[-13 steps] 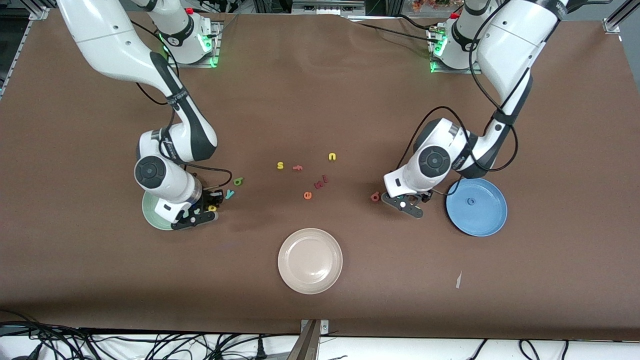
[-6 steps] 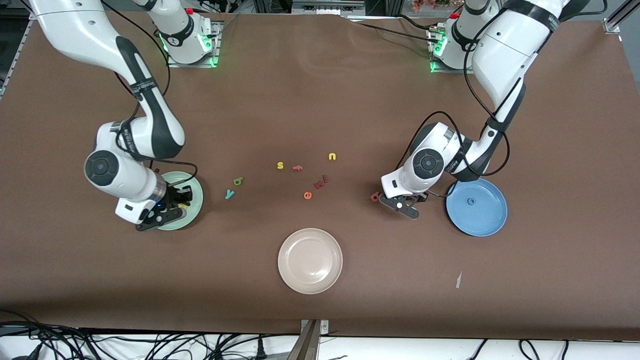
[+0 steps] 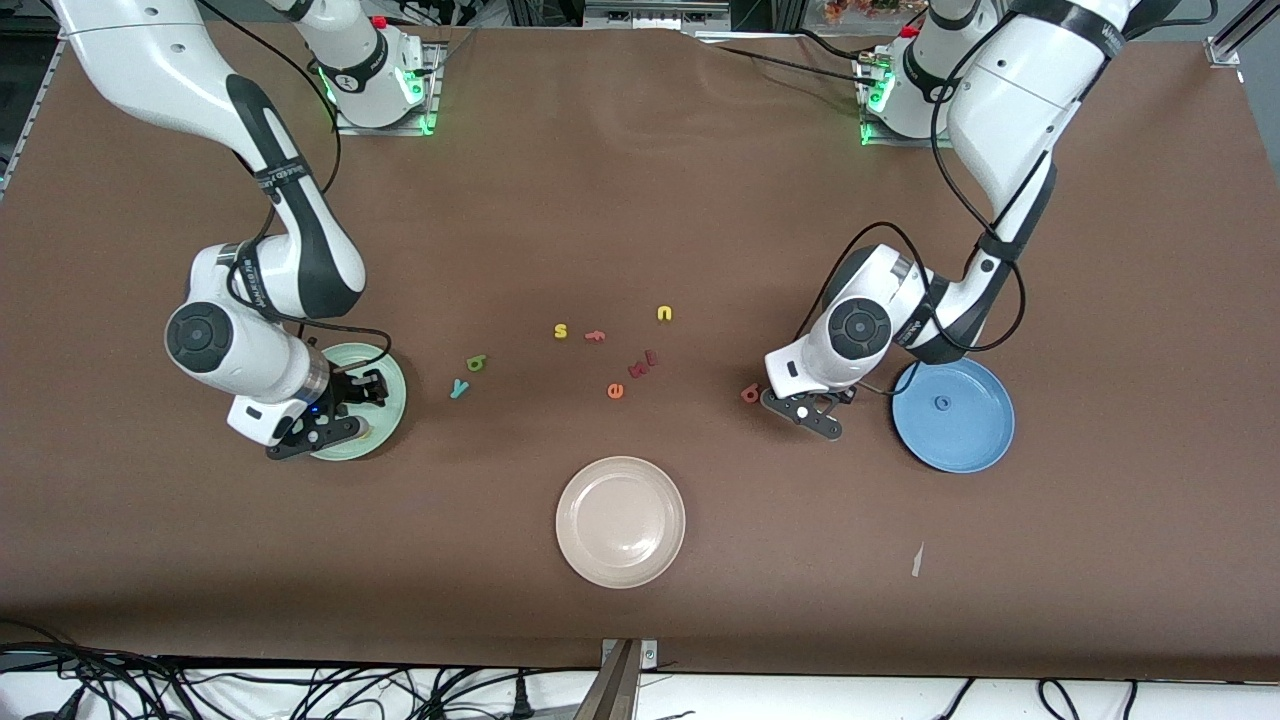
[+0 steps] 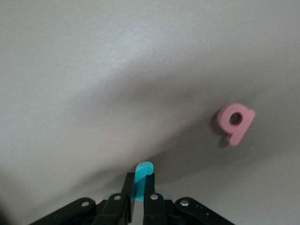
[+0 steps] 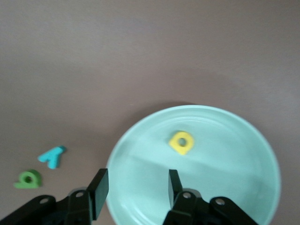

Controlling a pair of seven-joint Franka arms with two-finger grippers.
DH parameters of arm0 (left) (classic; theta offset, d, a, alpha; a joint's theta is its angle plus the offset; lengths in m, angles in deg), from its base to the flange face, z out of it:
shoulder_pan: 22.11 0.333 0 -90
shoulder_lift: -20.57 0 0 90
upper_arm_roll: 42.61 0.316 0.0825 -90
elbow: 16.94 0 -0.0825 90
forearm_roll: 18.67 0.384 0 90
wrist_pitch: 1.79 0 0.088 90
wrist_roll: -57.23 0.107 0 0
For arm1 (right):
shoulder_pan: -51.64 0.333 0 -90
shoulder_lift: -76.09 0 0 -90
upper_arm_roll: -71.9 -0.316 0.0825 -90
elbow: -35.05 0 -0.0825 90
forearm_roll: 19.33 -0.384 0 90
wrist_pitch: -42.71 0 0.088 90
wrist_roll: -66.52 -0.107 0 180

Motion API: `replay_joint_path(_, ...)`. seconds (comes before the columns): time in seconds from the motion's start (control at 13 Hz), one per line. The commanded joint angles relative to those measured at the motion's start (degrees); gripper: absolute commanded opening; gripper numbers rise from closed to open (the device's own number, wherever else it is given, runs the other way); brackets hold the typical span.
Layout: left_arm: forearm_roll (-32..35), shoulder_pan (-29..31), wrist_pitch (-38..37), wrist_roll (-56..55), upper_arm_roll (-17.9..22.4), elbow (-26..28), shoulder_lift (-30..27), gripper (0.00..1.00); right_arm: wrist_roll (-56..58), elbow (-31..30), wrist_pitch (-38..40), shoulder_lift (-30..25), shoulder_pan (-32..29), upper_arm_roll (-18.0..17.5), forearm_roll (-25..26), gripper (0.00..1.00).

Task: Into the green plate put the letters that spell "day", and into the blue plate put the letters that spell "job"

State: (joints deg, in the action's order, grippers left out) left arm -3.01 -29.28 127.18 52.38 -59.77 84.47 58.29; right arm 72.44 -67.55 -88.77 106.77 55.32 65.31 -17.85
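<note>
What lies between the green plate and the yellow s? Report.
The dark green d and teal y, beside each other; the front view shows it.

We see a matt brown cloth-like table cover [image 3: 640,200] under smooth, faintly glossy plastic: the green plate [image 5: 225,187], the blue plate [image 3: 975,440], a beige plate [image 3: 620,521]. The yellow a [image 5: 181,142] looks matt, like foam.

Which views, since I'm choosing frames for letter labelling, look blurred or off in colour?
Front view: sharp, evenly lit, with soft arm shadows on the table. Left wrist view: washed out, the brown table reads grey and the salmon b pink; a broad shadow runs past the teal j in the left gripper. Right wrist view: slightly soft, the yellow a in the green plate blurred at its edges.
</note>
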Motion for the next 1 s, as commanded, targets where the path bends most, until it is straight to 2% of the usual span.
replay_joint_path(0.0, 1.82, 3.12, -7.91, 4.56, 0.11, -0.85, -5.63, 0.00, -8.44, -0.06, -2.28, 1.75, 1.49, -2.72, 0.64, 0.60)
replay_joint_path(0.38, 2.00, 11.82, -11.28, 27.40, 0.20, -1.56, -6.08, 0.00, -23.74, -0.23, -4.84, 3.34, 5.81, -3.08, 2.21, 0.60)
replay_joint_path(0.46, 1.91, 12.97, -10.84, 29.44, 0.20, -1.56, -5.73, 0.04, -24.72, -0.84, -5.54, 3.25, 5.81, -3.08, 2.13, 0.60)
replay_joint_path(0.54, 2.00, 14.54, -10.32, 30.68, 0.20, -1.56, -4.95, 0.18, -25.51, -1.63, -5.81, 3.25, 5.81, -3.08, 2.04, 0.60)
replay_joint_path(0.62, 1.91, 15.08, -9.18, 31.82, 0.20, -1.38, -4.68, 0.69, -26.04, -2.25, -6.42, 3.25, 5.81, -3.08, 1.78, 0.59)
replay_joint_path(0.69, 1.91, 15.26, -8.47, 32.01, 0.20, -1.03, -4.59, 1.00, -27.35, -3.56, -7.90, 3.25, 5.81, -3.08, 1.60, 0.59)
replay_joint_path(0.92, 1.13, 14.74, -8.46, 31.05, -0.33, -1.03, -4.76, 1.00, -32.63, -6.38, -11.87, 3.34, 5.98, -3.08, 1.95, 0.59)
